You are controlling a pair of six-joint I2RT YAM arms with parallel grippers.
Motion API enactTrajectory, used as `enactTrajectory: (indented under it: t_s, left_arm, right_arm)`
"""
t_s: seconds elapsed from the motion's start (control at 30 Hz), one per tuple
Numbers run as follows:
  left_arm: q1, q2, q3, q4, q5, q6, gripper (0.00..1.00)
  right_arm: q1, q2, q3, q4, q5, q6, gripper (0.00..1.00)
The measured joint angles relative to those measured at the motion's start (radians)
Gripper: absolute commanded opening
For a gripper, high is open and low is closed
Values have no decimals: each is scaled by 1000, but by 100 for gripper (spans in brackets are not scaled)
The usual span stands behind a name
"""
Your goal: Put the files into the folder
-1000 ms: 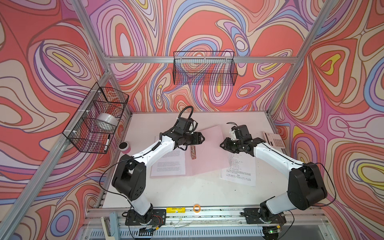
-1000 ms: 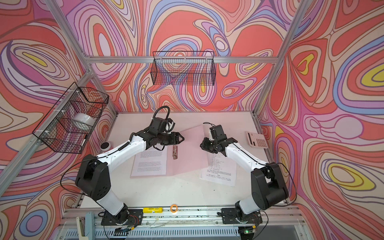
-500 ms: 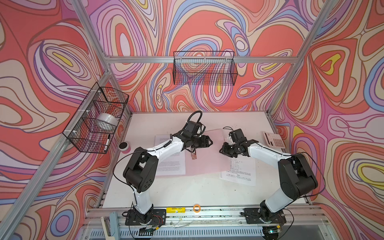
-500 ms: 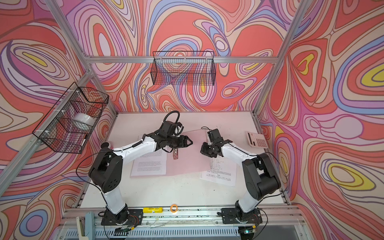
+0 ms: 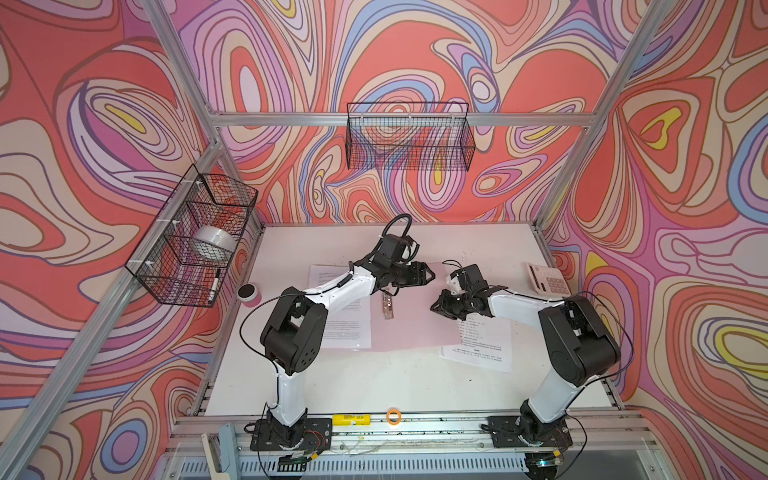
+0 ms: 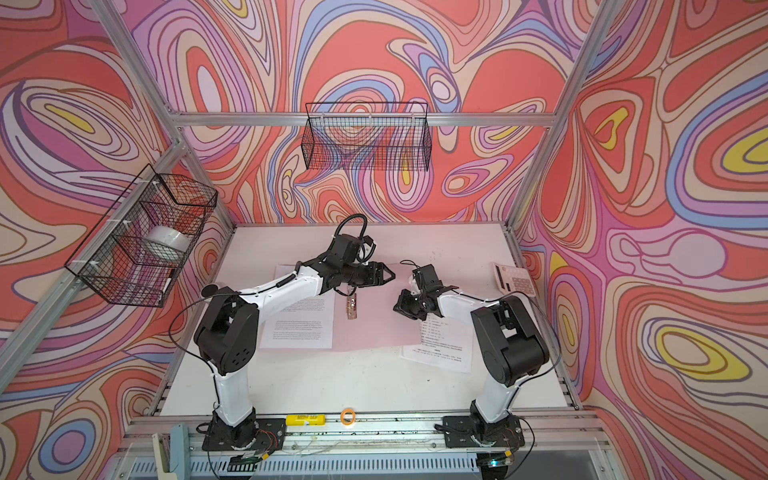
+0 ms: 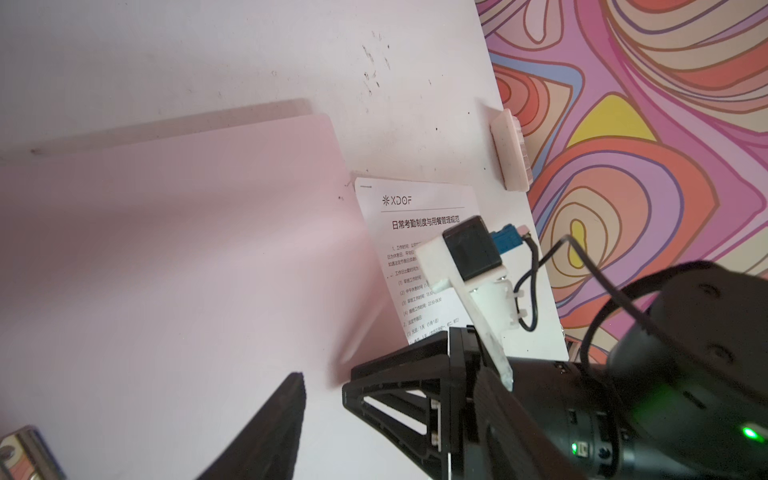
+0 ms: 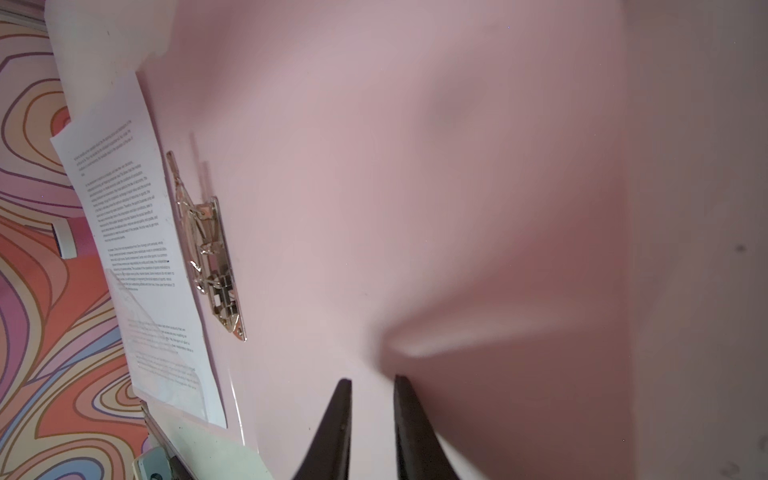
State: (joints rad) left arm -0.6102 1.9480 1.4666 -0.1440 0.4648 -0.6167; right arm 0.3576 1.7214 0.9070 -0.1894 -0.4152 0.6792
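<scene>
On the white table (image 5: 374,386), left of centre in both top views, one white printed paper sheet (image 5: 349,332) lies just beside the metal clip (image 5: 387,305) of the open, flat pale-pink plastic folder (image 5: 411,328). The left hand (image 5: 430,275) is over the folder's upper edge with its jaws wide, and it holds nothing. The right hand (image 5: 436,308) is low over the folder's right part; its jaws are narrow, with only a small gap. Further right, a second white sheet with a bold heading (image 5: 482,347) overlaps the folder's right edge.
</scene>
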Motion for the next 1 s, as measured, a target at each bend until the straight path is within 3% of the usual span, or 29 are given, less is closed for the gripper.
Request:
enactTrajectory:
  t_s: [0.13, 0.47, 0.73, 1.0]
  left_arm:
    - [-13, 105, 115, -4, 19, -1, 66]
    - [-91, 406, 508, -107, 38, 40, 65]
    - [-90, 552, 681, -184, 38, 48, 65]
    - [-83, 604, 768, -266, -21, 82, 66]
  right_arm:
    - [-1, -119, -18, -80, 85, -7, 31]
    - [-58, -456, -143, -143, 195, 24, 32]
    - [-131, -585, -171, -191, 209, 46, 31]
    - [-180, -595, -179, -209, 193, 45, 31]
